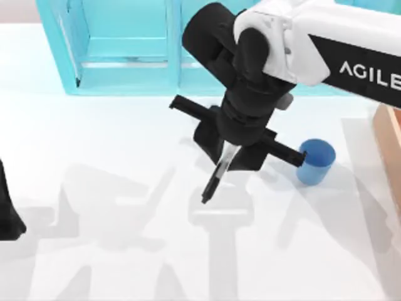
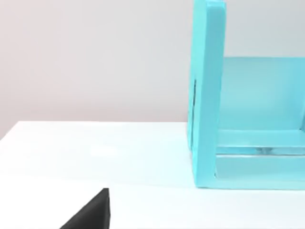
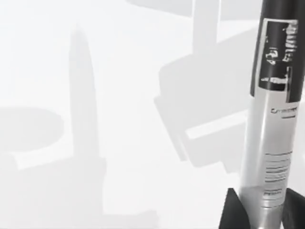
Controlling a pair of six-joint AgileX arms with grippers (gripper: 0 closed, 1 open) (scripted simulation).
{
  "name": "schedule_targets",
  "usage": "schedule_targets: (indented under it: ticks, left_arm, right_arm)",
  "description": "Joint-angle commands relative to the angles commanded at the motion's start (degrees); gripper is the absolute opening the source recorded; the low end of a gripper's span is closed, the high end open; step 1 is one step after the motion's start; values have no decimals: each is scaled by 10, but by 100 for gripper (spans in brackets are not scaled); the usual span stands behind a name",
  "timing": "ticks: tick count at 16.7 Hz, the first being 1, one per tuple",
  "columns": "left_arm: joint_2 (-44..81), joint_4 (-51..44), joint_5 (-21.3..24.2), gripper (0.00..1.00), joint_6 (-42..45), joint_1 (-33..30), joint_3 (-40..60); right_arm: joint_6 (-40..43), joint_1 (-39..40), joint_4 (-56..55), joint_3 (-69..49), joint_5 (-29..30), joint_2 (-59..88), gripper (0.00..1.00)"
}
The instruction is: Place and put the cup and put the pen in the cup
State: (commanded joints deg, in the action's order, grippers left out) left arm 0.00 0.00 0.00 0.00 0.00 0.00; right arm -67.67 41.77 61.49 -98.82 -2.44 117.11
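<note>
My right gripper (image 1: 229, 152) is shut on the pen (image 1: 215, 177) over the middle of the table. The pen is a slim black marker with a grey-white label, and it slants down out of the fingers toward the table's front. In the right wrist view the pen (image 3: 274, 119) runs away from the camera between two black fingertips (image 3: 233, 213). The cup (image 1: 315, 161), a small blue tumbler, stands upright on the table just right of the gripper, apart from the pen. My left arm (image 1: 7, 213) is parked at the left edge.
A turquoise open-fronted shelf unit (image 1: 125, 56) stands along the back of the table, and its side wall (image 2: 207, 95) appears in the left wrist view. A brown wooden object (image 1: 388, 135) sits at the right edge. White table (image 1: 94, 251) lies open at front and left.
</note>
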Motion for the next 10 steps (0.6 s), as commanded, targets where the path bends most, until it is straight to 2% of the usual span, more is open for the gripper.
schedule_targets:
  ticks: [5, 10]
  left_arm:
    - [0, 0, 0, 100, 0, 0, 0]
    - [0, 0, 0, 100, 0, 0, 0]
  right_arm:
    - [12, 0, -19, 6, 15, -1, 0]
    - [100, 13, -169, 85, 119, -29, 0]
